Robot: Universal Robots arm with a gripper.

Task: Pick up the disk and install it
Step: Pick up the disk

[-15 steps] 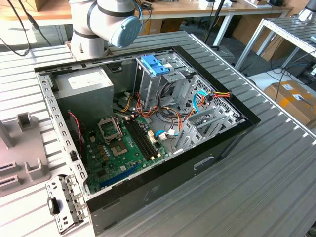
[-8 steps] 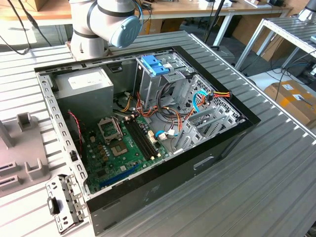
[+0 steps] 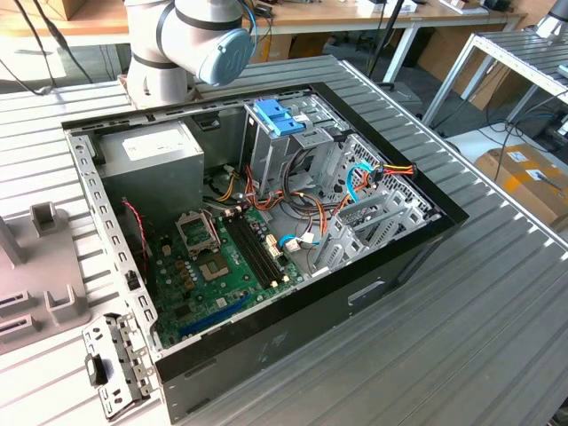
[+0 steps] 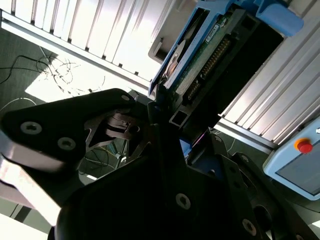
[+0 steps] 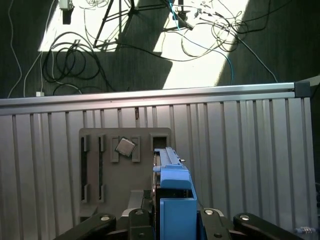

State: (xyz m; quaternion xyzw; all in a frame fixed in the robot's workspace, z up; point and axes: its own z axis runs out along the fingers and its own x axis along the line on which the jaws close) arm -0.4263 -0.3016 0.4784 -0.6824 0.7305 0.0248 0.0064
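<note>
The disk (image 5: 172,200) stands on edge in both wrist views. Its light blue carrier bracket faces the camera in the first wrist view. In the second wrist view the disk (image 4: 207,55) shows its green circuit board side inside the blue frame. My gripper (image 5: 175,222) has its dark fingers (image 5: 140,217) on either side of the disk and is shut on it. The held disk hangs over a grey slotted holder (image 5: 100,170) on the ribbed metal table (image 5: 250,165). In the exterior view the open computer case (image 3: 266,355) lies on the table, with its metal drive cage (image 3: 302,142) at the back.
A blue latch piece (image 3: 278,115) sits on top of the drive cage. Motherboard (image 3: 222,266), power supply (image 3: 151,151) and loose cables (image 3: 355,177) fill the case. A small chip (image 5: 125,146) rests in the grey holder. A pendant with a red button (image 4: 302,146) lies beyond the table, and cables lie on the floor (image 5: 75,65).
</note>
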